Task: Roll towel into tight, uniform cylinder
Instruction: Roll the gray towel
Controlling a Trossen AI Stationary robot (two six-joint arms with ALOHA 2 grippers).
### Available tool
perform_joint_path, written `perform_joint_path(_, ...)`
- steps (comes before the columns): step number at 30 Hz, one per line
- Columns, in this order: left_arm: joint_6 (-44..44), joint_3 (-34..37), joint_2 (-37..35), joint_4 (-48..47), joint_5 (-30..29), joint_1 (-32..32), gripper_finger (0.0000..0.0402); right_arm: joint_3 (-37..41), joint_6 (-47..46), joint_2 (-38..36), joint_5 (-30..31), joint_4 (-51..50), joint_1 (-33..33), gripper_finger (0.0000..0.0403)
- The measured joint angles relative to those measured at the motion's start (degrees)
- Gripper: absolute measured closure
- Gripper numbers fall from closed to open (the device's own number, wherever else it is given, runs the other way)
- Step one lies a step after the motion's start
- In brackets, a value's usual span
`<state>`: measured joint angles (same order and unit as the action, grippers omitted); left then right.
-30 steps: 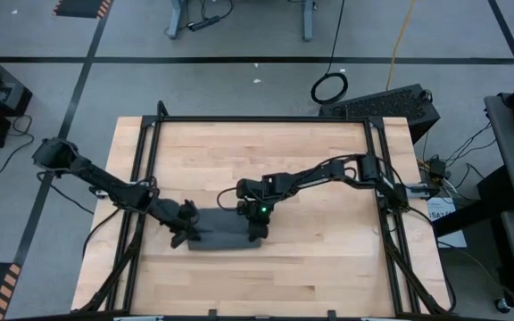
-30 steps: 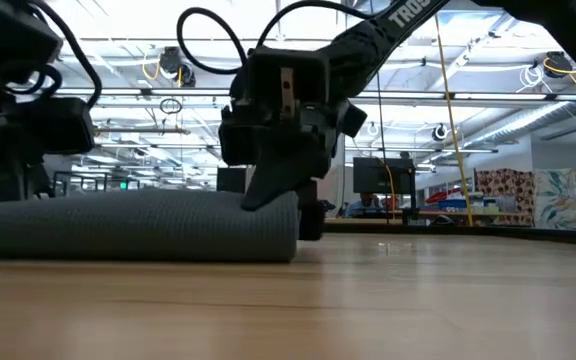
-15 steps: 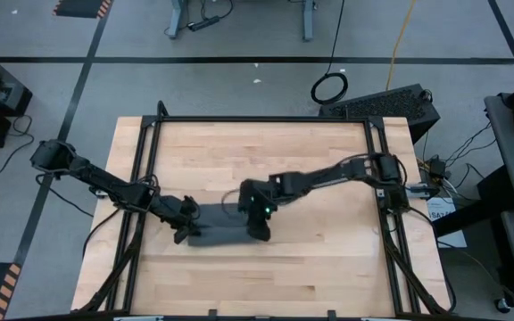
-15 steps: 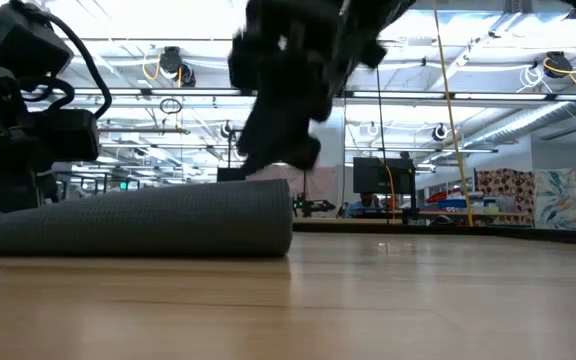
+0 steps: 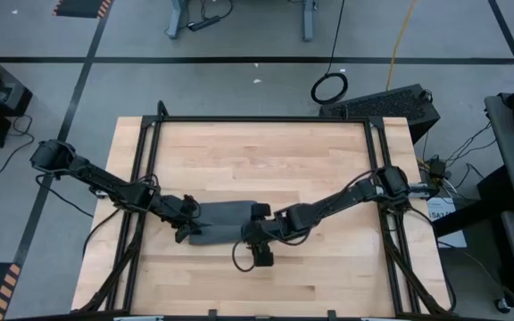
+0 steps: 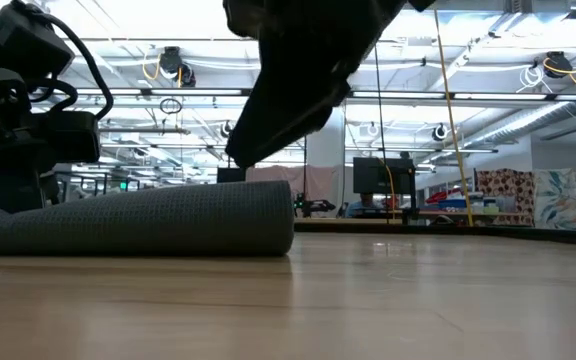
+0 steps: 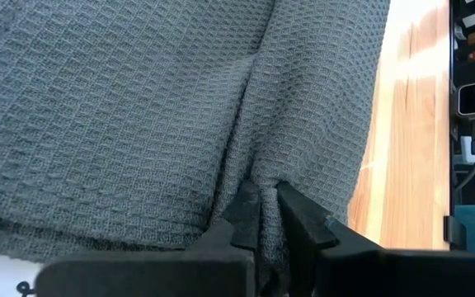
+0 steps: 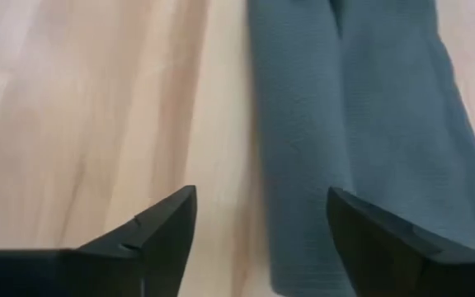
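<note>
Left gripper [image 5: 188, 230]: left of centre in the high view, at the roll's left end; the left wrist view shows its fingers [image 7: 246, 216] clenched on a pinch of grey weave, fingertips half buried in a crease.
Towel [image 5: 226, 223]: a short dark grey roll lying left to right on the wooden surface [image 5: 257, 152], lower centre of the high view; in the low view it fills the left half, its left end cut off by the frame edge.
Tag: a scrap of white shows at the lower left corner of the left wrist view, too cropped to read.
Right gripper [image 5: 260, 251]: over the roll's right end in the high view, off the cloth; the right wrist view shows its fingers [image 8: 159, 227] spread wide and released, bare wood and the roll's edge between them.
Low view, upper centre: the right arm is a dark mass above the roll, its fingers hard to make out.
</note>
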<state>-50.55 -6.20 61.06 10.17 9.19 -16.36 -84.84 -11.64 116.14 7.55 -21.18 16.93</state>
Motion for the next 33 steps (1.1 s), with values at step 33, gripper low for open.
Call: perform_joint_path(33,-0.17,0.04,0.04,-0.24,0.02,0.02,0.0378,-0.02,-3.72,4.33,-1.40,-1.27,-1.50,0.0129)
